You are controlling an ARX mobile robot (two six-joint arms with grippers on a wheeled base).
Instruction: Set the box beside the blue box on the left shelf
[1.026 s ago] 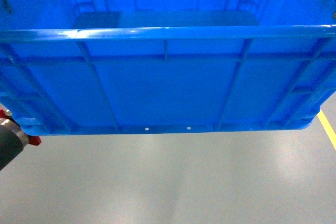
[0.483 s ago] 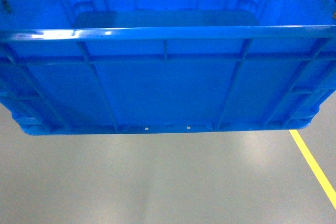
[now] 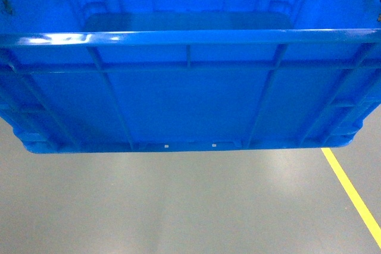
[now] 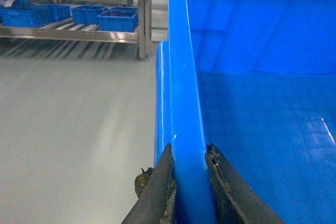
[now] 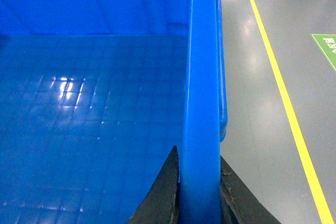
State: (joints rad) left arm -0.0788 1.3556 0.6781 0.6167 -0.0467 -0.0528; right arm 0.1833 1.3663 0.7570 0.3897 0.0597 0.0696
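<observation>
Our left gripper (image 4: 189,187) sits at the bottom centre of the left wrist frame, its two dark, worn fingers (image 4: 157,192) pinching the thick smooth rim of the box (image 4: 252,129) from either side, one on the outer wall and one inside. Our right gripper (image 5: 198,192) does the same at the bottom of the right wrist frame: black tapered fingers (image 5: 165,192) pressed against both faces of the opposite rim.

Between them we hold the box (image 3: 190,99), a large bright-blue open-top plastic crate that fills the upper two thirds of the head frame. Its near wall is ribbed with vertical and slanted struts under a glossy rounded rim, and its underside hangs clear above the floor (image 3: 178,206). Inside, the base shows a faint moulded grid that catches light in the right wrist frame.

Below and beyond, the floor is smooth, grey and slightly reflective, with a yellow line (image 3: 351,191) running along the lower right of the head frame and the right side of the right wrist frame.

Farthest off, in the upper left of the left wrist frame, we see the left shelf (image 4: 73,32), a silvery metal rack with pale rollers, carrying several small blue crates (image 4: 118,19) in a row.
</observation>
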